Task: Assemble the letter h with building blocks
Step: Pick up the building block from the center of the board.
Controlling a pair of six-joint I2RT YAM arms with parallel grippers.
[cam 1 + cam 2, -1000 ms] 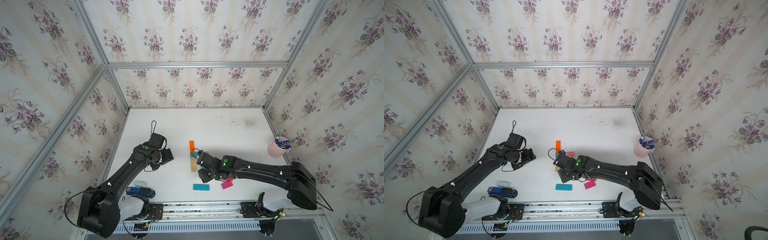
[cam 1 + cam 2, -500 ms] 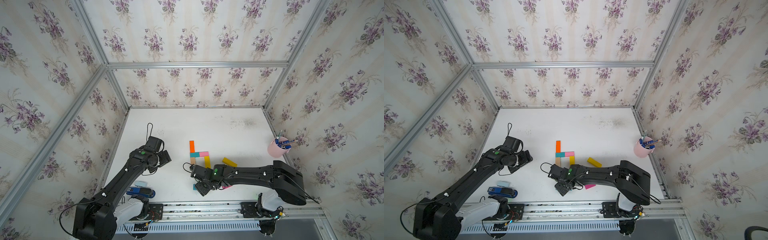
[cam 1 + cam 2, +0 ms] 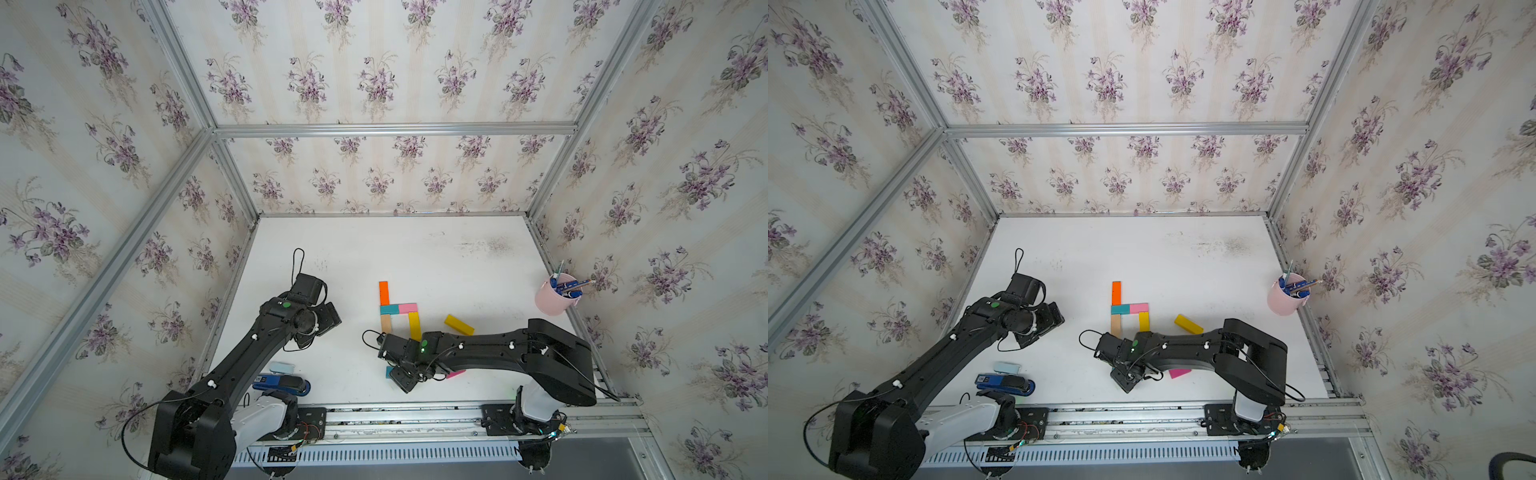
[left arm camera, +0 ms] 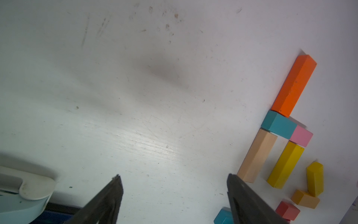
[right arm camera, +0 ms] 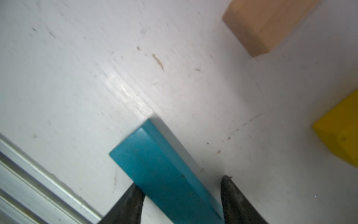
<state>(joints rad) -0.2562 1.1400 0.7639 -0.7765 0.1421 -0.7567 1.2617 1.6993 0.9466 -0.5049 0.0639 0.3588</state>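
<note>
The letter h lies flat mid-table in both top views: orange block (image 3: pixel 383 293), teal block (image 3: pixel 389 309), pink block (image 3: pixel 408 308), wood block (image 3: pixel 386 323) and yellow block (image 3: pixel 414 325). My right gripper (image 5: pixel 181 182) is low near the front edge. Its fingers stand on both sides of a loose teal block (image 5: pixel 155 164), which sits skewed between them. In a top view only the block's end (image 3: pixel 389 371) shows. My left gripper (image 4: pixel 174 176) hangs open and empty over bare table left of the h. More loose blocks are a yellow one (image 3: pixel 458 324) and a magenta one (image 3: pixel 456 374).
A pink cup of pens (image 3: pixel 555 297) stands at the right wall. A dark blue stapler (image 3: pixel 282 382) and a pale blue pad (image 3: pixel 281 367) lie at the front left. The metal rail (image 3: pixel 415 409) runs along the front edge. Red (image 4: pixel 287 210) and tan (image 4: pixel 305 198) blocks lie near the loose yellow one.
My right gripper has left the h, uncovering its yellow leg, and moved to the front over the loose teal block, narrowing its jaws. My left arm has drawn back a little to the left.
</note>
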